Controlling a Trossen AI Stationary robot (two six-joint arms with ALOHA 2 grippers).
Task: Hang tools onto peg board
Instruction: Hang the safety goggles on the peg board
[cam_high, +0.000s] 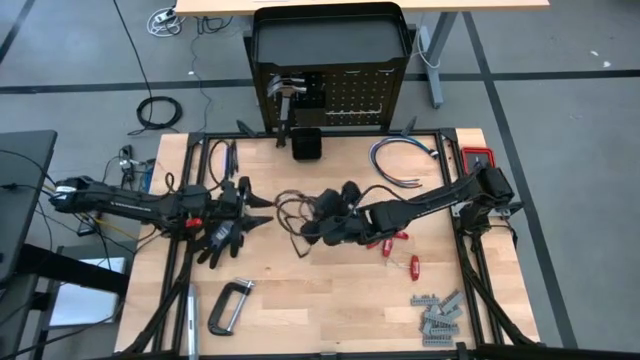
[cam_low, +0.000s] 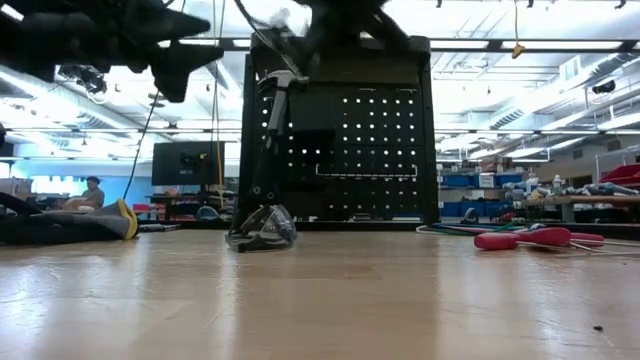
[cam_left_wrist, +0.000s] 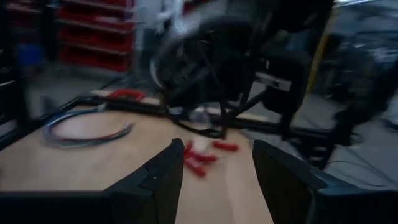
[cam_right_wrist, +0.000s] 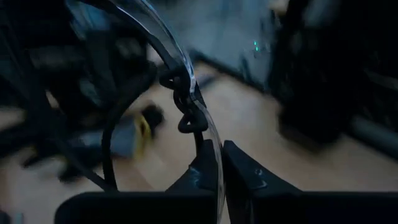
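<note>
A looped dark cable is over the middle of the table, with my right gripper (cam_high: 312, 228) shut on it; in the right wrist view a shiny strand and a black tie stand just ahead of the fingers. My left gripper (cam_left_wrist: 217, 177) is open with nothing between its fingers, above the black glove (cam_high: 220, 236) at the left, and points at the right arm. The peg board (cam_high: 350, 95) stands upright at the far edge with a hammer (cam_high: 285, 92) hanging on it. My right gripper pinches the cable by one strand, near the black tie, between its two fingers. The fingers come from the table's right side, slanting a little downward. The cable's loops stand out beyond the fingertips, clear of the table.
A grey C-clamp (cam_high: 230, 305) lies near the front left, red-handled drivers (cam_high: 392, 242) right of centre, grey metal pieces (cam_high: 440, 315) at the front right. A cable bundle (cam_high: 400, 160) lies before the peg board, and a small black box (cam_high: 307, 145) is mounted on the board.
</note>
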